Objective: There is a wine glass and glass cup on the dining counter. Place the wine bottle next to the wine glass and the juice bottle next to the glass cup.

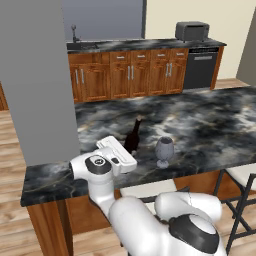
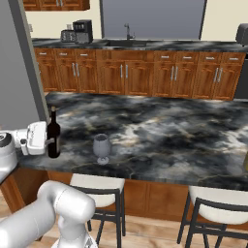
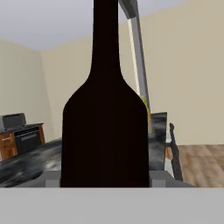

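Gripper [image 2: 50,139] is clenched on the wine bottle [image 2: 54,131], gripping it low on the body from the side, with the bottle upright at the near left edge of the dining counter [image 2: 160,131]. From the base views the bottle's foot seems on or just above the stone; I cannot tell which. The wine glass [image 2: 101,147] stands apart from it, on the bottle's right in the right base view.

So the first half looks partly done: the bottle is still a gap away from the glass and needs carrying closer before letting go. The second half appears untouched, judging by the counter around the glass, where no yellow bottle or tumbler stands.

Left base view has the arm covering the bottle's [image 1: 133,136] lower part, though the glass [image 1: 164,151] stands clear, and a stool [image 1: 243,174] sits under the counter's edge. Right base view gives the bottle whole, label side hidden, and the sink and cabinets [image 2: 135,75] behind. Hand view puts the bottle's [image 3: 105,127] dark shoulder and neck dead centre, tight against the camera, and far off along the counter a slim yellow sliver peeks past it, perhaps the juice bottle.
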